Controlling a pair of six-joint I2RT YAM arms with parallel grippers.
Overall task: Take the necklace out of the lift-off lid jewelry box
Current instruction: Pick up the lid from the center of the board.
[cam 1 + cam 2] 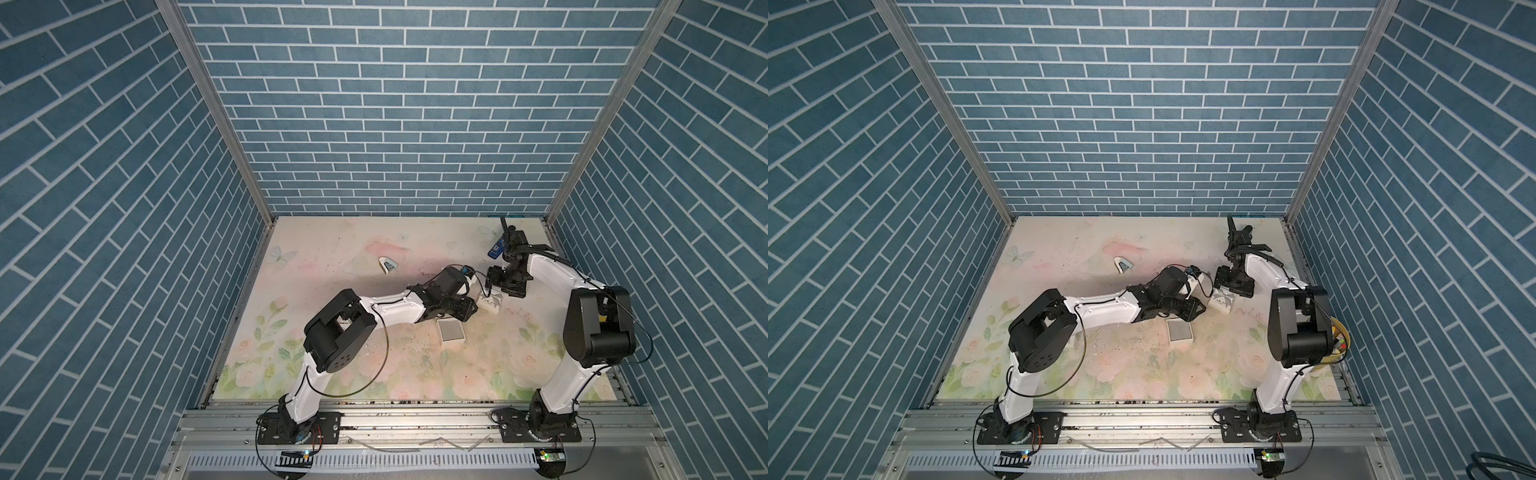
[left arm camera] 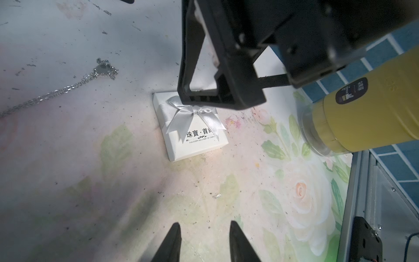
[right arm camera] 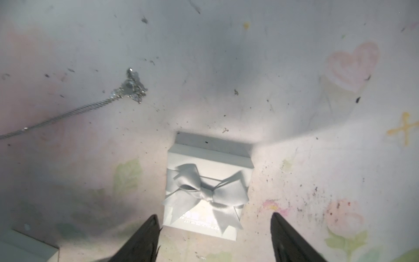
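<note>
- I see the necklace [image 2: 68, 89] out of the box. It lies stretched on the bare table [image 1: 332, 332], far-left of the lid and apart from it. Its pendant [image 3: 132, 87] is the end closest to the lid.
- The lid [image 1: 490, 302], white with a silver bow [image 3: 204, 192], rests on the table.
- The box base [image 1: 455, 340] sits uncovered just near-left of the lid.
- My right arm's fingers [image 3: 145, 240] are spread wider than the lid. Their tips flank its printed end and grip nothing.
- My left arm's fingers [image 2: 172, 245] stand parted with only bare table between them, short of the lid.
- A yellow bottle [image 2: 362, 113] sits by the right wall.
</note>
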